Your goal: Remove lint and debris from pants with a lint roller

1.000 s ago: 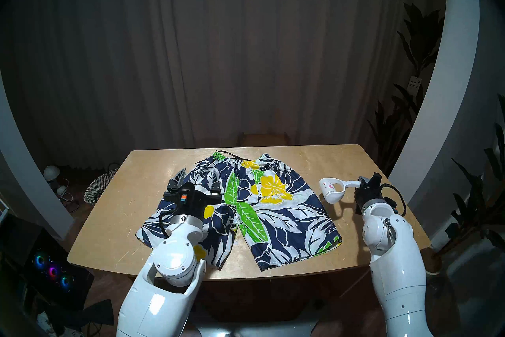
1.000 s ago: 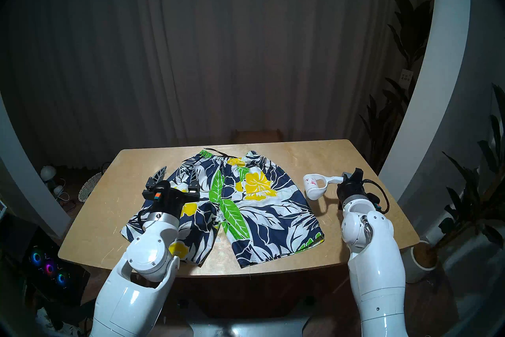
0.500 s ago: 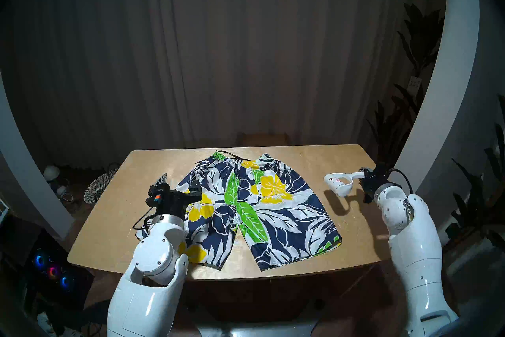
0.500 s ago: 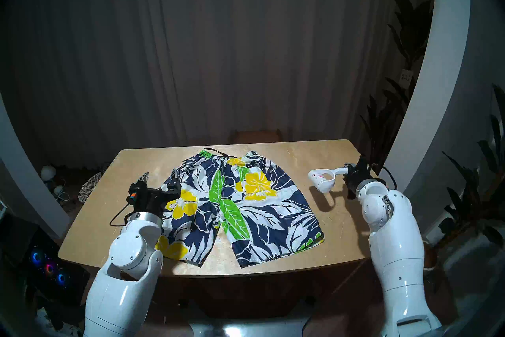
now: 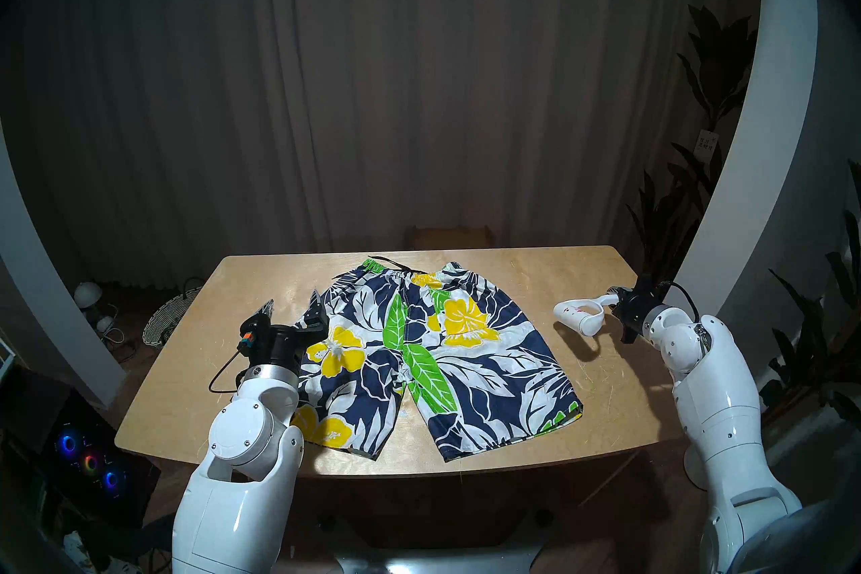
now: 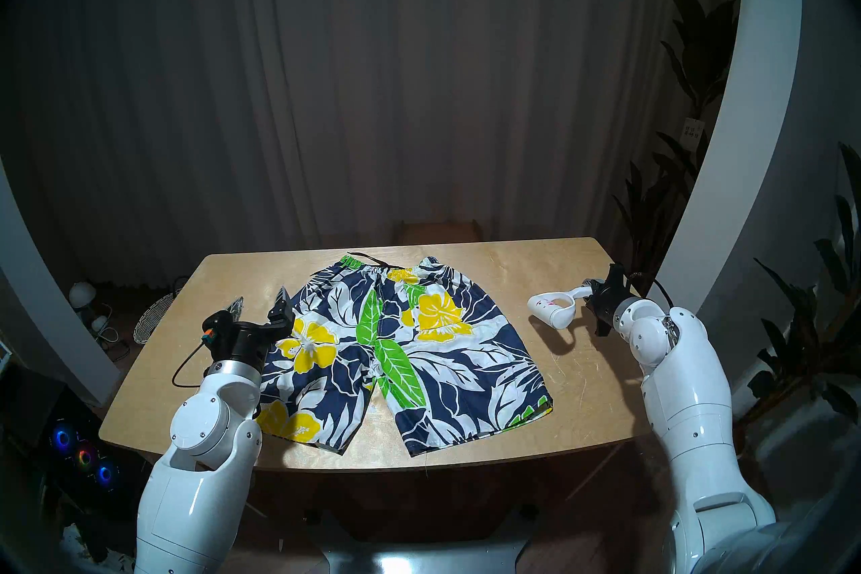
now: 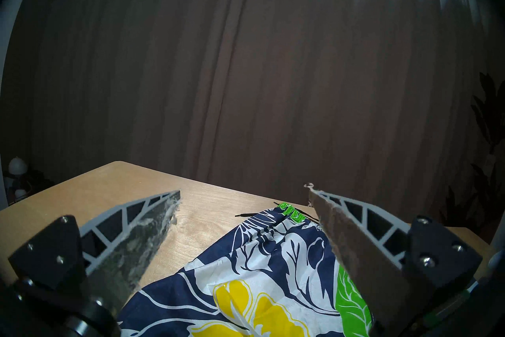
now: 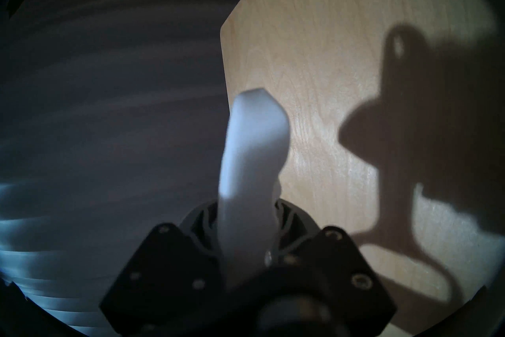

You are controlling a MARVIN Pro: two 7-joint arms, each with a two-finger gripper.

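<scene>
The shorts [image 5: 442, 354] lie flat on the wooden table [image 5: 186, 372], waistband at the far side; they also show in the right head view [image 6: 410, 349] and the left wrist view [image 7: 273, 260]. My left gripper [image 5: 292, 300] is open and empty, hovering over the shorts' left edge [image 6: 261, 296] [image 7: 243, 191]. My right gripper [image 5: 622, 300] is shut on the handle of the white lint roller [image 5: 580, 316], held above the table right of the shorts [image 6: 552, 307] [image 8: 251, 164]. Pink-red specks [image 5: 575, 308] stick to its drum. No specks can be made out on the shorts.
A woven basket [image 5: 167, 319] and small lamps stand on the floor at the left. A computer with glowing fans [image 5: 88, 461] is at the near left. Tall plants [image 5: 699, 186] stand at the right. A wooden seat [image 5: 449, 235] sits behind the table.
My left arm has moved left off the shorts to their left edge, uncovering a yellow flower. My right arm has swung outward, carrying the roller a little right and away from the shorts.
</scene>
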